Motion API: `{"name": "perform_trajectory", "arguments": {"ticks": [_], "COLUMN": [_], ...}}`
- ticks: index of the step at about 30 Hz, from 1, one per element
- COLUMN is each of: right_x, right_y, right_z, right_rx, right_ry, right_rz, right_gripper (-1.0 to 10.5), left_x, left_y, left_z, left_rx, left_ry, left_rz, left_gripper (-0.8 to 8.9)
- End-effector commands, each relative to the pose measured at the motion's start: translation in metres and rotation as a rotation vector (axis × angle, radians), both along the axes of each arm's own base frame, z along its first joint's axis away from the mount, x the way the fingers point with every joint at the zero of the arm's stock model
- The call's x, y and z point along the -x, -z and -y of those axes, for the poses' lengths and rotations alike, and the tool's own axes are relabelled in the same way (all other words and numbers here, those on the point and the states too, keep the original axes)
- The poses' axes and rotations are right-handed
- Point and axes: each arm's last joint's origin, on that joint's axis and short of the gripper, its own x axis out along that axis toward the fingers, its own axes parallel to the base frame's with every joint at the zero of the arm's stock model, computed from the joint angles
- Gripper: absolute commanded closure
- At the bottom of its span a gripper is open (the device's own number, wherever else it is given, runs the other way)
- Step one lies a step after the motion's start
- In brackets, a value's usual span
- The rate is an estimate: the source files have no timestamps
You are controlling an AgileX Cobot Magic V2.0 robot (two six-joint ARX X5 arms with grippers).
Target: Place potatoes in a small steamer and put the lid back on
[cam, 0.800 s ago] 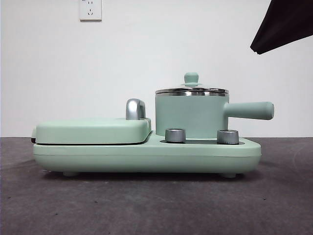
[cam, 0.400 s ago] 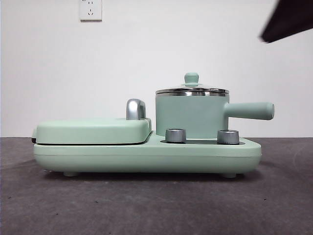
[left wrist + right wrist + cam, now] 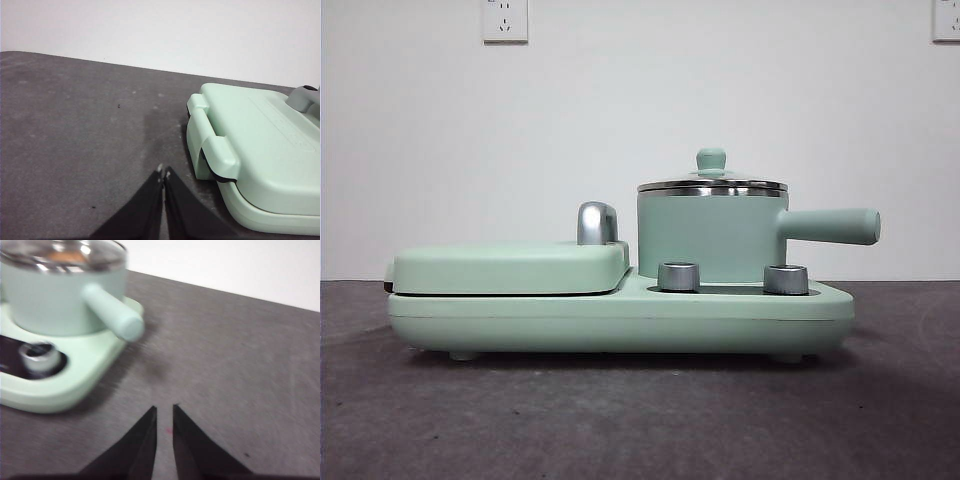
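**Lidded steamer on the cooker base, both grippers clear**

Largest: dark grey table point(image 3: 640, 420), carrying everything. On it, a long mint-green cooker base point(image 3: 620, 318) with rounded corners and short feet; taken here as the landmark.

On the base's one half, lying flat: mint-green griddle cover point(image 3: 510, 266), closed, with a chrome handle point(image 3: 597, 223) rising at the end nearest the pot. In the left wrist view, seen from its outer end as a rounded slab with a hinge tab point(image 3: 260, 145).

On the base's other half, standing upright: small mint-green cylindrical steamer with steel rim point(image 3: 710, 238), its straight mint-green side handle point(image 3: 832, 226) reaching out level past the base's end. In the right wrist view, blurred, same pot and handle point(image 3: 60, 300).

On top of the steamer, seated level on the rim: round clear lid with shiny steel rim and small mint-green knob point(image 3: 711, 160). Through the glass in the right wrist view, a patch of orange-brown potato point(image 3: 64, 256) inside the pot; shape not discernible.

Along the base's front edge below the steamer: two steel dials point(image 3: 679, 276), side by side.

Off the base's griddle end, above bare table: left gripper point(image 3: 164, 173), jaws pressed together, empty.

Off the base's steamer end, beyond the handle tip: right gripper point(image 3: 164, 411), jaws a narrow slit apart, holding nothing.

On the wall behind the base: white socket point(image 3: 505, 20).
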Motion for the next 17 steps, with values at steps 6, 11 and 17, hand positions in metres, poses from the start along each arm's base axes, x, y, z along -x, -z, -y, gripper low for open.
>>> {"name": "perform_trajectory", "arguments": {"ticks": [6, 11, 17], "right_x": [0.0026, 0.0021, 0.0018], "right_y": [0.0168, 0.0127, 0.01], "right_z": [0.0057, 0.0062, 0.0061], "right_rx": [0.0, -0.009, -0.012], "right_ry": [0.056, 0.062, 0.062], "right_rz": [0.051, 0.092, 0.119], "right_gripper": [9.0, 9.0, 9.0], "left_x": [-0.0011, -0.0011, -0.0011], "left_y": [0.0048, 0.0046, 0.0045], "left_z": [0.0, 0.0, 0.0], "left_rx": [0.007, 0.007, 0.007], "left_ry": [-0.003, -0.003, -0.003], "left_rz": [-0.003, -0.001, 0.001], "left_gripper": [8.07, 8.07, 8.07]}}
